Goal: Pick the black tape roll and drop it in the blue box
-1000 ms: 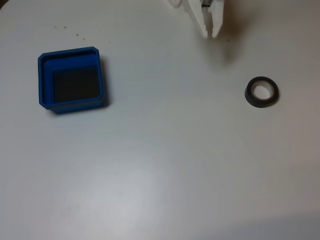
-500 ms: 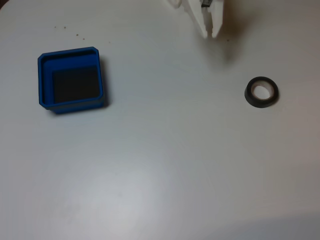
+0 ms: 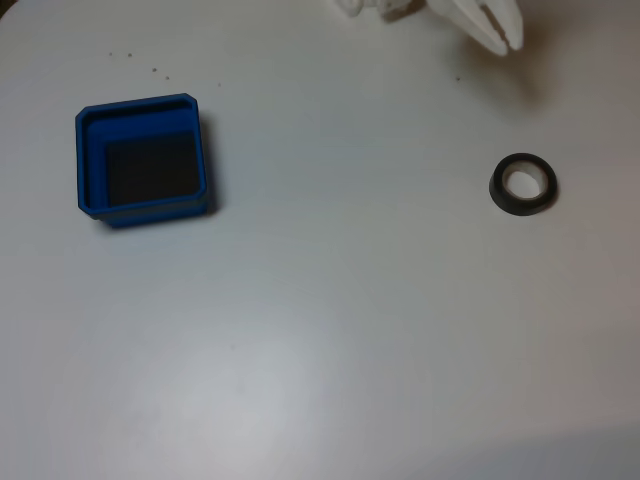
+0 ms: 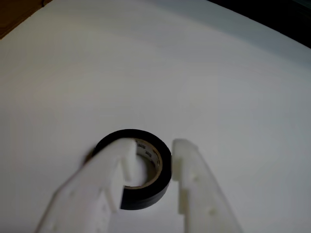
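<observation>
The black tape roll (image 3: pixel 523 184) lies flat on the white table at the right of the fixed view, its pale core showing. Well apart from it, at the left, stands the blue box (image 3: pixel 90 160) with a dark floor and nothing inside. My white gripper (image 3: pixel 507 43) hangs at the top edge, farther back than the roll and not touching it. In the wrist view the tape roll (image 4: pixel 146 196) shows beyond the gripper (image 4: pixel 153 145), whose two white fingers stand a little apart and hold nothing.
The white table (image 3: pixel 330 330) spreads wide between box and roll. A few small dark specks (image 3: pixel 140 62) lie behind the box. In the wrist view, a brown surface (image 4: pixel 14 12) and a dark area (image 4: pixel 286 19) border the table's far edges.
The gripper has swung to the right along the top edge, from behind the table's middle to behind the tape roll. Roll and box have not moved.
</observation>
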Robot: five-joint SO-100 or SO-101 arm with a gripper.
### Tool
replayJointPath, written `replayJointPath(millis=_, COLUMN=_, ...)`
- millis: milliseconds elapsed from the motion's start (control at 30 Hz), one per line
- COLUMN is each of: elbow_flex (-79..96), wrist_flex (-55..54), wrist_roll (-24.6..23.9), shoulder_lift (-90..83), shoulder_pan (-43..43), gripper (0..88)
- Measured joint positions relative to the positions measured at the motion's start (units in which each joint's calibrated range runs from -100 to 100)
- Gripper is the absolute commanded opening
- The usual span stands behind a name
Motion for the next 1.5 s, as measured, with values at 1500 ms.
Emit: replayJointPath(millis=1500, elbow_flex=-20.6, wrist_flex=0.0, wrist_roll=0.2, shoulder_lift=45.0, shoulder_pan=-0.5, gripper=1.6)
